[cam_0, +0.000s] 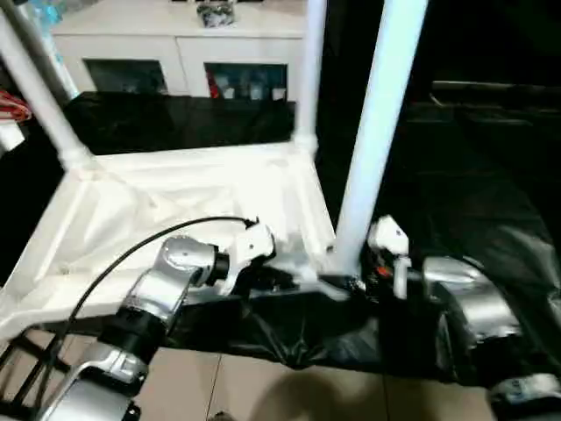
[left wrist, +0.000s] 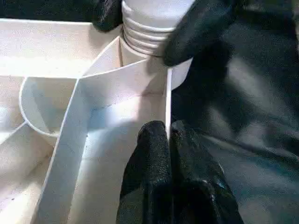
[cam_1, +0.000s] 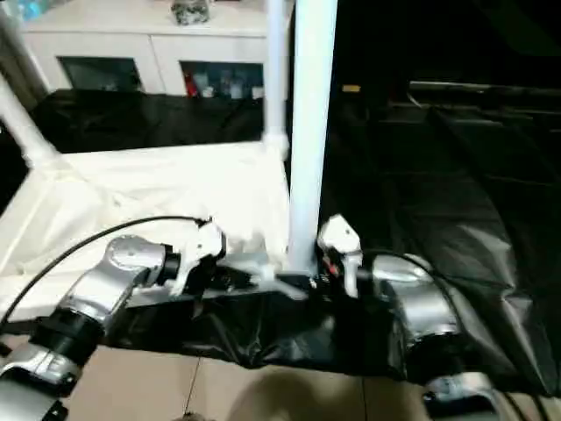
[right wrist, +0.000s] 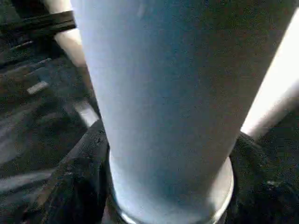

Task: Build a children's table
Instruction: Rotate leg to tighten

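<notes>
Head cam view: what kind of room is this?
Probably an indoor demo or lab room: a white cabinet with glass doors at the back, a black-draped table as the workbench, and beige floor tiles below.

A large table draped in wrinkled black cloth [cam_0: 473,219] carries a white plastic tabletop [cam_0: 175,210], lying upside down with its ribbed underside facing up. The tabletop sits toward the cloth's near edge. Beige tiled floor [cam_0: 263,386] shows below that edge.
</notes>
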